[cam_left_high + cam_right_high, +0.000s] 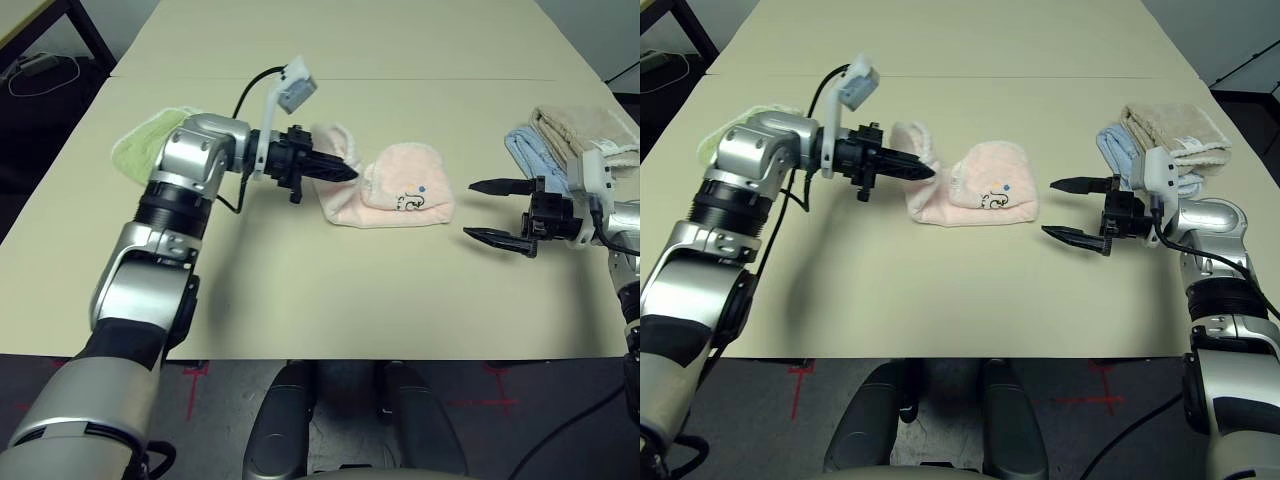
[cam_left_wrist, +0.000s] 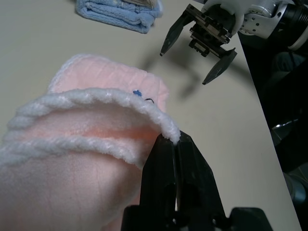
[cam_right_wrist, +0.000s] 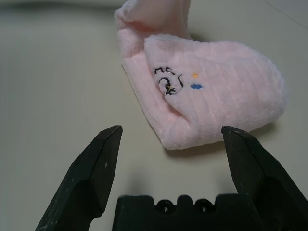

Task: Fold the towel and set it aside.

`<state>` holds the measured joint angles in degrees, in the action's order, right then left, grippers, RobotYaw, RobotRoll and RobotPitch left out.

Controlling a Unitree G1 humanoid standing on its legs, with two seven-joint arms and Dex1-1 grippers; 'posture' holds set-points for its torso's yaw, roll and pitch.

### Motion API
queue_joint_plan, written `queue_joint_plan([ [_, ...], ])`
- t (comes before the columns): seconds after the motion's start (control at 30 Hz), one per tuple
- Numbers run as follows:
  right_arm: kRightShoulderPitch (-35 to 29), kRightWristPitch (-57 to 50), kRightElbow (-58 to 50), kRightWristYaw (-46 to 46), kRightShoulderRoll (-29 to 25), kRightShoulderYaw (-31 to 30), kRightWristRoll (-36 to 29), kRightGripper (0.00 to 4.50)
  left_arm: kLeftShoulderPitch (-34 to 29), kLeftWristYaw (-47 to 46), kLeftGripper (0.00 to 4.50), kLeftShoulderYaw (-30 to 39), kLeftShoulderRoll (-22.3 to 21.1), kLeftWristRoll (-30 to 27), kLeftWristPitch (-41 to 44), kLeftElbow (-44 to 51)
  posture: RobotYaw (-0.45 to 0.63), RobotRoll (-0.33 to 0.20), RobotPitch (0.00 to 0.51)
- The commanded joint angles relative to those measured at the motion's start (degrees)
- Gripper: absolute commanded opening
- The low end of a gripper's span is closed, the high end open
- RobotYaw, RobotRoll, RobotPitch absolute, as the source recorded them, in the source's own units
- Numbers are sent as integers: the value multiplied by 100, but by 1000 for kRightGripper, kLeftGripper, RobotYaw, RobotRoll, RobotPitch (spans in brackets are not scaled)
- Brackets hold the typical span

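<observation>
The pale pink towel [image 1: 395,190] lies bunched in the middle of the table, its dark embroidered script [image 3: 168,82] facing up. My left gripper [image 1: 345,170] is shut on the towel's white scalloped edge [image 2: 166,130] at its left end, holding that end lifted off the table. To the right of the towel my right gripper [image 1: 482,210] hovers open just above the table, a short gap away from the cloth, with nothing between its fingers [image 3: 96,166].
A light green towel [image 1: 150,140] lies behind my left arm at the table's left. Folded blue [image 1: 530,150] and beige [image 1: 585,130] towels are stacked at the right, just behind my right gripper. The table's front edge [image 1: 320,352] runs near.
</observation>
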<state>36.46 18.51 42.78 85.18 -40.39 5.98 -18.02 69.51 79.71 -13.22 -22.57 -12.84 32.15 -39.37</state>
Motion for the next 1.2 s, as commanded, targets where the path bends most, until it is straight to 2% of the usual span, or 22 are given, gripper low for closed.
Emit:
queue_joint_plan([
  [0.03,-153,-35,-72,-38,-119,90,-17,4500,232,-55,26,-39,246,172,-336,-389,37,0,173],
  [0.5,-127,-33,5,-157,-108,82,-1,4500,661,346,26,-165,753,426,-713,-904,32,0,180],
  [0.9,-132,-84,-8,-345,-113,139,-36,4500,886,-471,26,-69,1188,1008,-2294,-2075,18,0,187],
  [1.2,-113,-82,-1,-348,-88,110,12,4500,1039,-55,26,18,1423,1013,-2180,-2213,18,0,188],
])
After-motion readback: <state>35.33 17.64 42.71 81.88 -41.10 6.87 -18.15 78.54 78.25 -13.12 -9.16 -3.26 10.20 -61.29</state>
